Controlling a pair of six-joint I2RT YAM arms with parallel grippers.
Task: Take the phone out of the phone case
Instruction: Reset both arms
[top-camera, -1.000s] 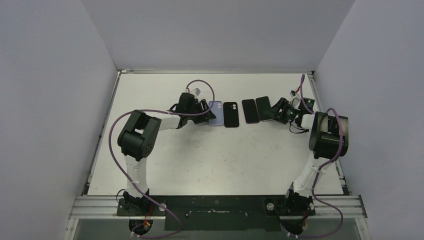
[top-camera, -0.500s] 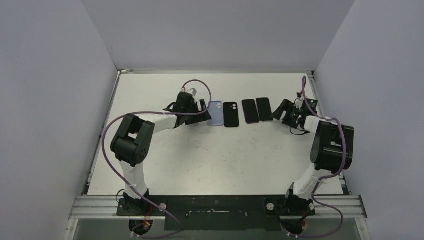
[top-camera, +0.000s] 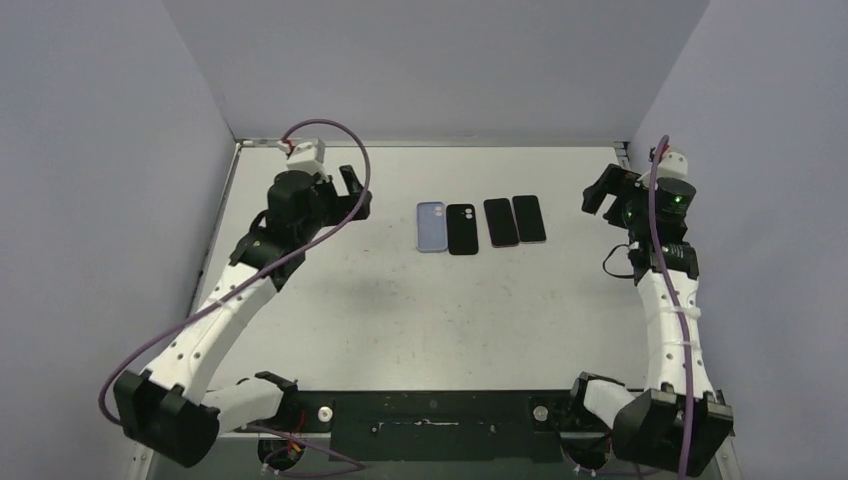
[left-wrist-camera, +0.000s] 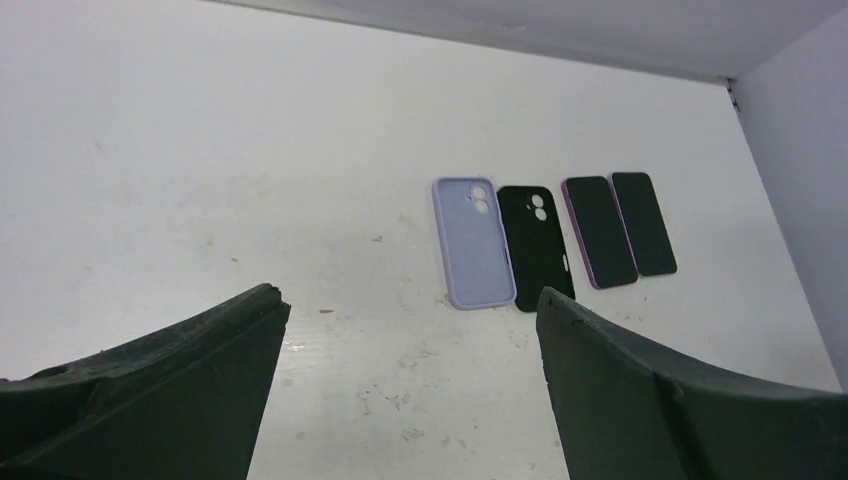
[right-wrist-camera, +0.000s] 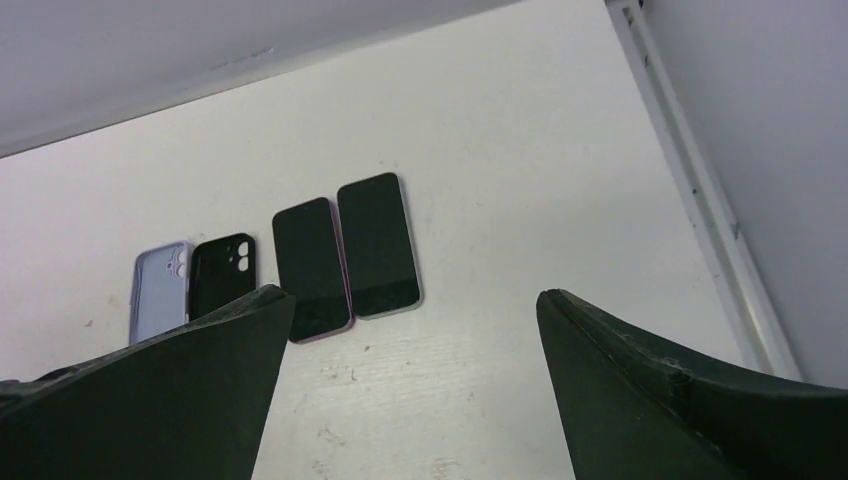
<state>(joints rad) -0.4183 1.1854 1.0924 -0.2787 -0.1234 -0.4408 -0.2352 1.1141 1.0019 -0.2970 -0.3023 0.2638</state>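
L end effector: jaws wide apart, nothing between them; held above table, left of the row, well apart from it.
R end effector: jaws wide apart, empty; above table nr its right edge, right of the row, apart from it.
Row: 4 items flat on table's far half, side by side.
Lilac case: leftmost, cam cut-out at far end, just beside black case.
Black case: 2nd, cam cut-out at far end, small gap to the phones.
Pink-edged phone: 3rd, screen up, not in a case.
Dark phone: rightmost, screen up, edge to edge w/ pink-edged phone.
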